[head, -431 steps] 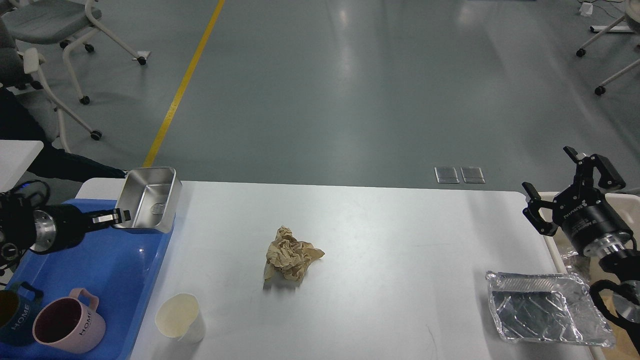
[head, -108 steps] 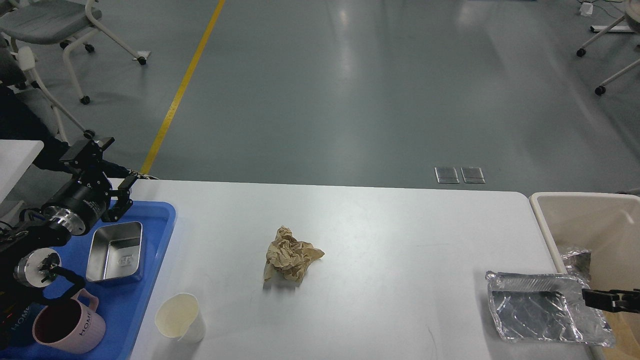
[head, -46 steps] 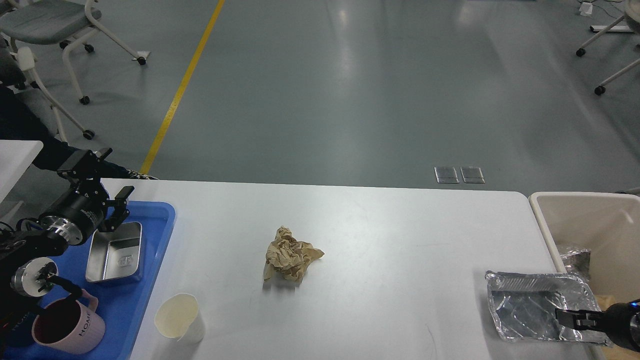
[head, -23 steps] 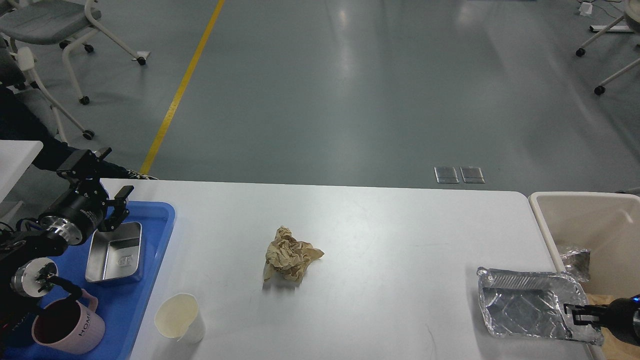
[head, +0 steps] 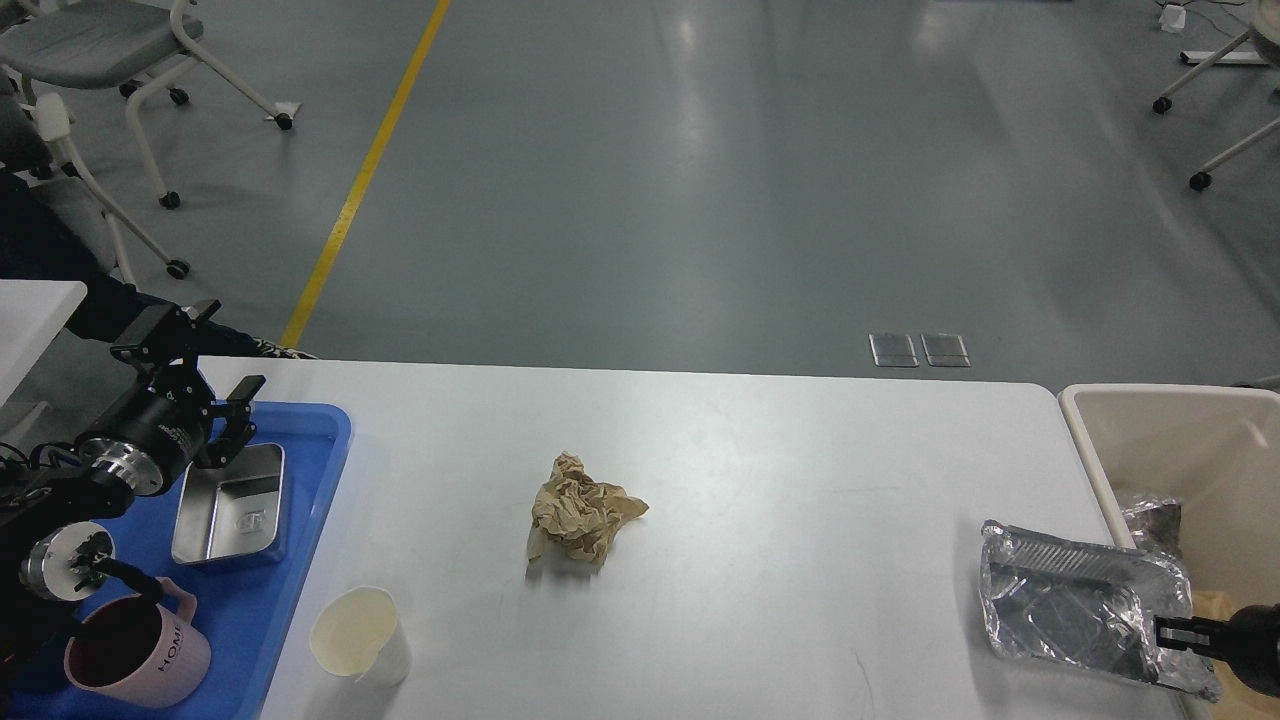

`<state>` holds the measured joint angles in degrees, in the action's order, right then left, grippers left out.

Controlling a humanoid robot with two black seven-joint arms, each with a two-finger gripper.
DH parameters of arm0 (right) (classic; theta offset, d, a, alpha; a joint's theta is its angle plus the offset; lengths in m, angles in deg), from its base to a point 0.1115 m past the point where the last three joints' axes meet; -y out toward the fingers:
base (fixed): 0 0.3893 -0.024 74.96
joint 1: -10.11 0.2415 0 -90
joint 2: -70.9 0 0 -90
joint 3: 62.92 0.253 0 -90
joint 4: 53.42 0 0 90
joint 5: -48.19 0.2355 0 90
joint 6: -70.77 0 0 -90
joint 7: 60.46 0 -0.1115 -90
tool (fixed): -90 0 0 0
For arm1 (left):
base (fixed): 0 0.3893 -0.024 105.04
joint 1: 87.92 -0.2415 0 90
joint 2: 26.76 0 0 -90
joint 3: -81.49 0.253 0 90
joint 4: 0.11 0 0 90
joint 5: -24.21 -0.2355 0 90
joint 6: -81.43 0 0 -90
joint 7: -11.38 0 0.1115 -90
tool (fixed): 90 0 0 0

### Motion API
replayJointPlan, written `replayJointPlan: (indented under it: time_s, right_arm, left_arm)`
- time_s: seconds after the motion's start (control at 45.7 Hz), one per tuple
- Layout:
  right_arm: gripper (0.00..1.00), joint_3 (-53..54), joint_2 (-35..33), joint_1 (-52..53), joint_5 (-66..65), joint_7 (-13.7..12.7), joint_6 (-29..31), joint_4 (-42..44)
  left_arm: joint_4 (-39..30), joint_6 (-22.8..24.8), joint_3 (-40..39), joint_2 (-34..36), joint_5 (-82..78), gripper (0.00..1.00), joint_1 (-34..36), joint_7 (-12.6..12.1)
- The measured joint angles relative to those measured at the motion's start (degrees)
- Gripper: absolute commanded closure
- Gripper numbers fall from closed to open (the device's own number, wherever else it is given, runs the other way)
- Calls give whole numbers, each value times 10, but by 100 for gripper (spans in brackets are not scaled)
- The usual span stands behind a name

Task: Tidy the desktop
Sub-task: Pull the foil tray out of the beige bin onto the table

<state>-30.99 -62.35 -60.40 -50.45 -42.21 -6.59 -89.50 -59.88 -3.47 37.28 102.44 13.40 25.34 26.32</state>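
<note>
Foil tray (head: 1085,612) at the bench's (head: 800,470) near right corner is pinched by the closed right tool (head: 1168,634), paper cup (head: 360,635) and crumpled paper (head: 583,518) farther left, while the left tool (head: 190,370) gapes empty above the blue tray (head: 250,620).

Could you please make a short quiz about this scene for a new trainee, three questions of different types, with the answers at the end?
1. True or false: the steel box sits on the blue tray.
2. What lies near the middle of the desktop? A) crumpled brown paper B) a pink mug C) a foil tray
3. Which gripper grips the foil tray, and at which edge?

Key
1. True.
2. A: the crumpled brown paper; the pink mug is on the blue tray.
3. The right gripper, at the foil tray's right edge, beside the beige bin; the left gripper is open above the blue tray.
</note>
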Motion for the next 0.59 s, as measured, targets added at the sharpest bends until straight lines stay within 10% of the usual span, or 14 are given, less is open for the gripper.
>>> replayJointPlan:
  time_s: [0.591]
  right_arm:
    - [100,-2,-31,38,149,23,31,-62]
  left_arm:
    - [0,0,2,9,0,4,-1,-9]
